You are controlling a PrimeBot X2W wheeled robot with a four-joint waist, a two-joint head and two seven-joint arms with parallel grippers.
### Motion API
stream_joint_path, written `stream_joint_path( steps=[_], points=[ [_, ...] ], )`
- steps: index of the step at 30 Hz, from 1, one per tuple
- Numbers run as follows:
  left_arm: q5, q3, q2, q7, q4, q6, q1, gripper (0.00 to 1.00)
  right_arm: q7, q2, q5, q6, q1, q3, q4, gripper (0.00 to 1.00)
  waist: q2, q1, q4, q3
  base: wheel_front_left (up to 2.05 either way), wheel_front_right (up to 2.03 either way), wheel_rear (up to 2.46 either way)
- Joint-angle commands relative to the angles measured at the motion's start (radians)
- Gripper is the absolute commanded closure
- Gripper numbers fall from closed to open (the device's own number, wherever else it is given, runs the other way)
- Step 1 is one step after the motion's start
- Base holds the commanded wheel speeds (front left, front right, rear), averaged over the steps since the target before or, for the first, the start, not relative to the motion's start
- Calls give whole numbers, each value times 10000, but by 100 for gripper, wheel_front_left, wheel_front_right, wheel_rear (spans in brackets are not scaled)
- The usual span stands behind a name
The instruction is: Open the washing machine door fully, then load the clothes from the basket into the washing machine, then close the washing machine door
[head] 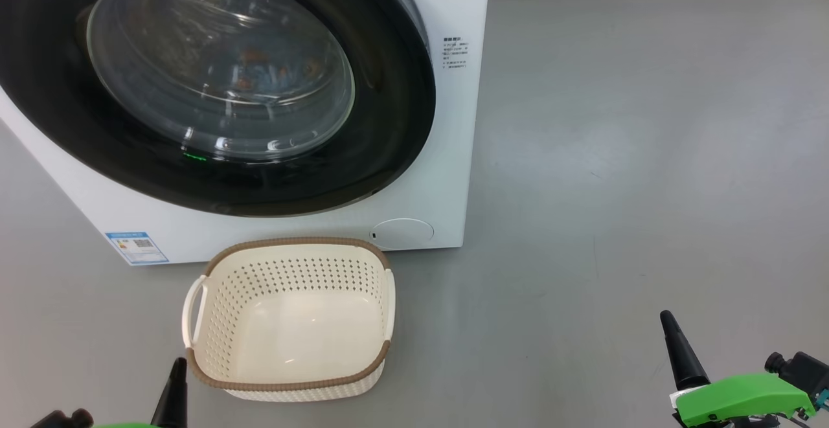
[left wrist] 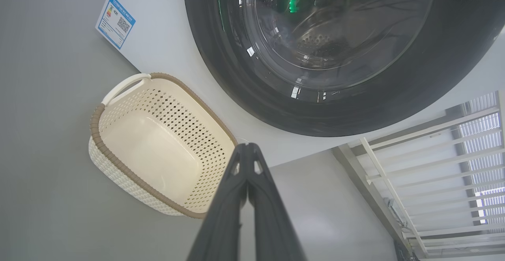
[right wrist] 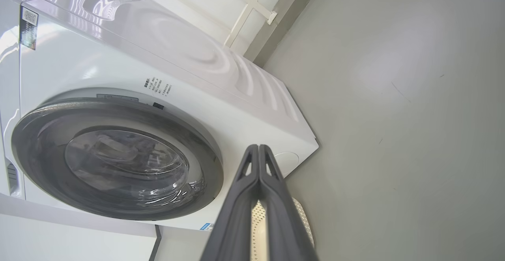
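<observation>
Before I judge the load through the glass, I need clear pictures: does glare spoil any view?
Head view: white streaks and a green glint cross the washing machine door, dimming the orange patches behind it; left wrist view: a green glint too, yet the drum holes show through; right wrist view: rippled reflections on the washing machine top.

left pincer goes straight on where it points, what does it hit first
Likely the white front of the washing machine, just under the door; the far rim of the basket lies close beside that line, depth unclear.
</observation>
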Motion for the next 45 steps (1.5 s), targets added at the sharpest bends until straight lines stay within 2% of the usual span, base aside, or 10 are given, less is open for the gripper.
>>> stream_joint_path(
  steps=[1, 45],
  points=[
    [-338, 279, 97, 80, -298, -19, -471, 100, 69, -16, 328, -33, -229, 47, -331, 100, -1, 0, 14, -14, 0, 0, 0],
    [-4603, 797, -133, 1347, -553, -25, -871, 100, 1345, 324, 4301, -54, -275, -534, -1106, 100, -1, 0, 309, -310, 0, 0, 0]
  ],
)
